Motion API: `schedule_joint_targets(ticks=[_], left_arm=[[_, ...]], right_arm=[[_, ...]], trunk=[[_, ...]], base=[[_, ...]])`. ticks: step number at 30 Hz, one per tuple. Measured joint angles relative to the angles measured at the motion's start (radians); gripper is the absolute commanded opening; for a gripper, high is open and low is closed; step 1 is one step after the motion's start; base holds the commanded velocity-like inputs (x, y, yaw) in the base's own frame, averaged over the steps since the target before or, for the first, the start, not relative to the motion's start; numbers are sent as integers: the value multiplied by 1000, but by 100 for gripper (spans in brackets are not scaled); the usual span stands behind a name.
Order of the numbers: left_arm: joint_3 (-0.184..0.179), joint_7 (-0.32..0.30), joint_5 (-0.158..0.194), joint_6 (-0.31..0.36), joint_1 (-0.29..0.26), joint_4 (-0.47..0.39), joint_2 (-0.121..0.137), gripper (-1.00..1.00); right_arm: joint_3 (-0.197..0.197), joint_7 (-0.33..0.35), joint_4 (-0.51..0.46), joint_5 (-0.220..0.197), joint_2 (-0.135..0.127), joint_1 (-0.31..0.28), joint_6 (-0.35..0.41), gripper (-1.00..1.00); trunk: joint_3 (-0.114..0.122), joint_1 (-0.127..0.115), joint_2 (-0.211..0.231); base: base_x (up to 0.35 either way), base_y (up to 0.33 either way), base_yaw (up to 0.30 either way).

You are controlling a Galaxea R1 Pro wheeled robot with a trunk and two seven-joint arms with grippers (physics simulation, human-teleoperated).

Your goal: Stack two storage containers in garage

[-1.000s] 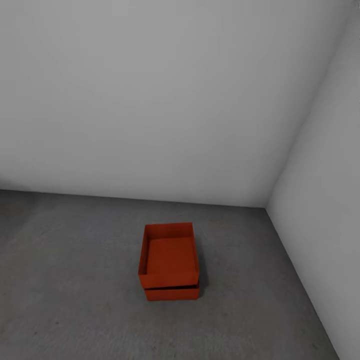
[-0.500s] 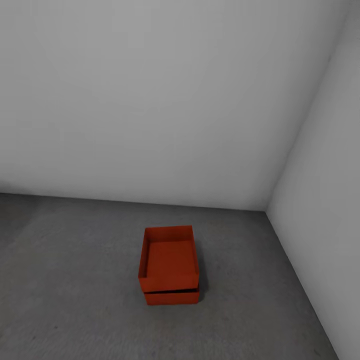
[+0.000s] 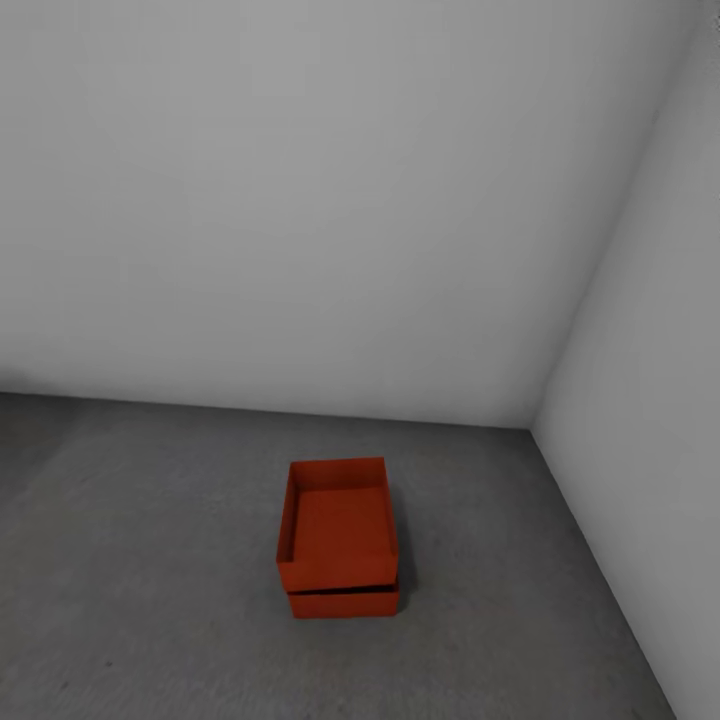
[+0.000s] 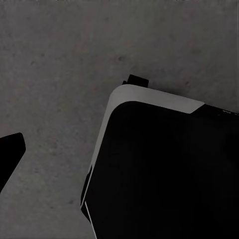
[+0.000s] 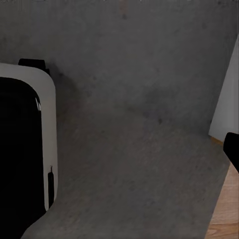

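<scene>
Two stacked bins in the garage corner

From our head camera we see the two storage containers, one nested on the other, resting on the floor near the corner where the grey-white walls meet; their long axis runs roughly away from us toward the back wall, open tops up. Our left wrist camera shows concrete and the robot's dark, white-edged base. The right wrist camera adds a strip of light wood planking. Whether either claw is released or clenched, we cannot tell.
</scene>
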Motion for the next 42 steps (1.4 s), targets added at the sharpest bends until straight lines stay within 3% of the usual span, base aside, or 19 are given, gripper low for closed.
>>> schedule_joint_targets(ticks=[42], left_arm=[[1,0,0,0,0,0,0,100]], right_arm=[[0,0,0,0,0,0,0,100]], trunk=[[65,0,0]], base=[[0,0,0]])
